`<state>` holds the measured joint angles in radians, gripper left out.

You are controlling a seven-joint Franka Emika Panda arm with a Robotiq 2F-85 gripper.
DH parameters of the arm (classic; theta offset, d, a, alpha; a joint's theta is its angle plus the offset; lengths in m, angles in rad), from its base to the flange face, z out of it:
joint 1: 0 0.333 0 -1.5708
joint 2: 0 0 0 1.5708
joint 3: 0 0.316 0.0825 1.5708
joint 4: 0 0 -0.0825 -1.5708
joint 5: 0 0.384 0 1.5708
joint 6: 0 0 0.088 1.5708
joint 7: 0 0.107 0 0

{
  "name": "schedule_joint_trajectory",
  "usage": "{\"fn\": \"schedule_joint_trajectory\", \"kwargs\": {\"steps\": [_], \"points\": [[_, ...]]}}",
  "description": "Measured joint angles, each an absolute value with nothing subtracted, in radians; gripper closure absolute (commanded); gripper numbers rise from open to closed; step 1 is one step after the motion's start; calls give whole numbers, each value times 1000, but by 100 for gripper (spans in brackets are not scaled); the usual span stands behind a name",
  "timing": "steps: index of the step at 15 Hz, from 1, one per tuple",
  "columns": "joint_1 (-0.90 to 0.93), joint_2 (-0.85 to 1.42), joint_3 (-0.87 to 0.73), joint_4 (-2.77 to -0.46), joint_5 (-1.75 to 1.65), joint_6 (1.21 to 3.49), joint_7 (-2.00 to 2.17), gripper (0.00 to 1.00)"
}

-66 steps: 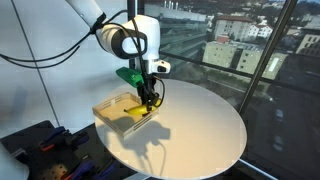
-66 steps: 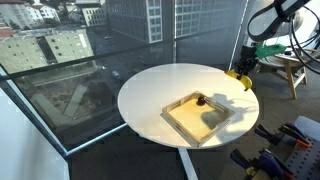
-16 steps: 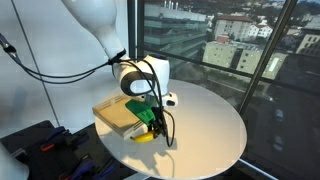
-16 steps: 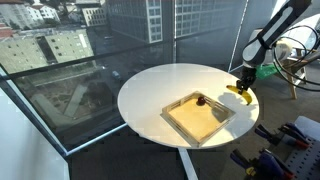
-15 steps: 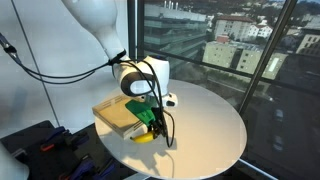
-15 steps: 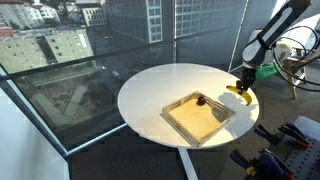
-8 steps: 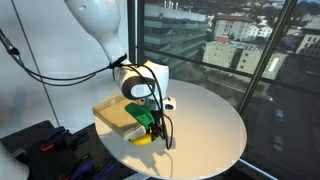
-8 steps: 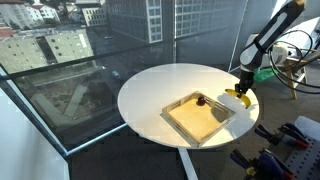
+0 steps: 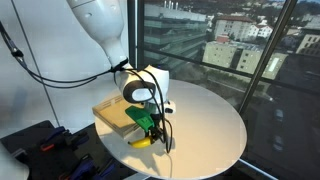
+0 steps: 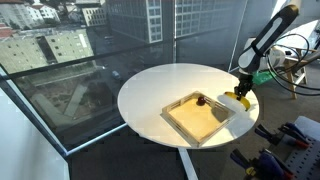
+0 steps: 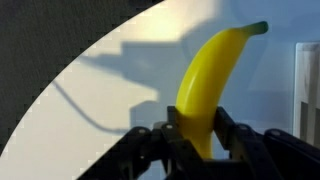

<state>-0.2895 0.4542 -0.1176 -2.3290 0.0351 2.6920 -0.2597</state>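
A yellow banana [image 11: 208, 85] with a green stem tip fills the middle of the wrist view, and my gripper [image 11: 198, 128] is shut on its lower end. In both exterior views the banana [image 9: 143, 139] [image 10: 240, 99] hangs low over the round white table [image 9: 205, 130] [image 10: 160, 85], close to its edge and just beside the shallow wooden tray [image 9: 112, 112] [image 10: 198, 119]. A small dark red fruit [image 10: 200, 99] lies in a corner of the tray.
The table stands by tall windows over a city. A wooden stool [image 10: 287, 68] and cables are behind the arm. Tools lie on a dark stand [image 9: 40, 145] below the table's edge.
Since the earliest frames the arm has come down low over the table's edge with the banana. In the last second it has sunk slightly lower.
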Motion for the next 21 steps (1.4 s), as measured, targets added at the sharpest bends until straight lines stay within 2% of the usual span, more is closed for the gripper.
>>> {"fn": "schedule_joint_trajectory", "kwargs": {"steps": [1,3,7,21], "points": [[-290,458,-118,-2327,35,2692,-260,35],[-291,465,-118,-2322,35,2692,-260,31],[-291,469,-118,-2316,35,2692,-260,1],[-287,465,-111,-2312,35,2692,-260,0]]}}
